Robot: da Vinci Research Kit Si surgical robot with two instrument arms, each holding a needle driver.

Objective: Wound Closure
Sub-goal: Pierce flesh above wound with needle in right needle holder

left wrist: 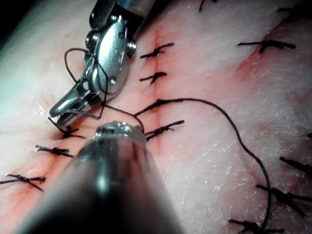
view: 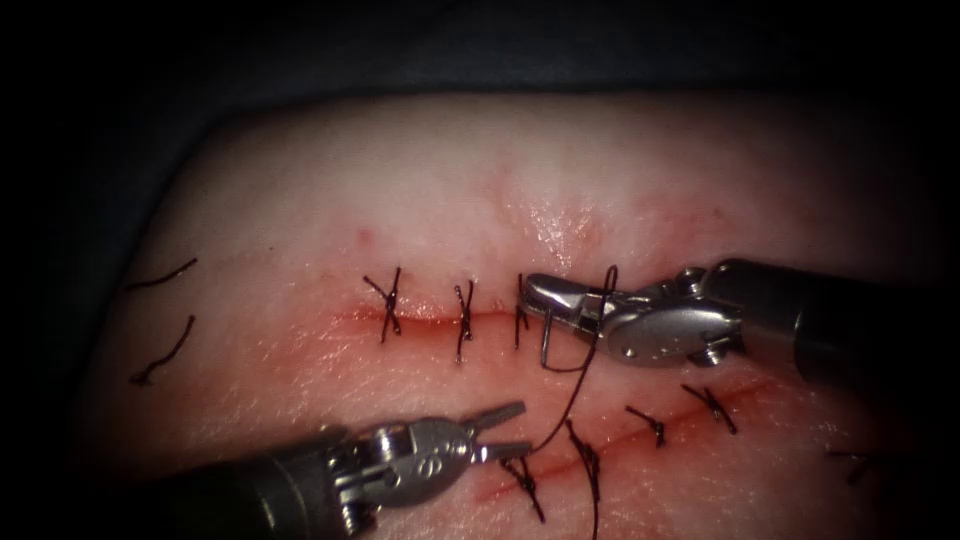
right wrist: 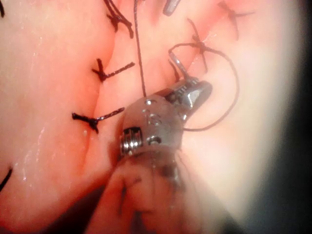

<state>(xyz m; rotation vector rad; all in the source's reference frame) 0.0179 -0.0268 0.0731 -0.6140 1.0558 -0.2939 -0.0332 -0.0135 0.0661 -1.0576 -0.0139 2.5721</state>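
Needle [view: 548, 340] in right hand [view: 560, 300], above tissue [view: 400, 200]; left hand [view: 505, 430] empty.

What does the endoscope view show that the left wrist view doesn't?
Endoscope view: the left tool, jaws open, holding nothing, and two cut ends of thread far left. Left wrist view: the long curve of the thread across the tissue, followed further. Both: the right tool gripping the needle near one end at the cut, tip-in-tissue unclear, and dark stitches.
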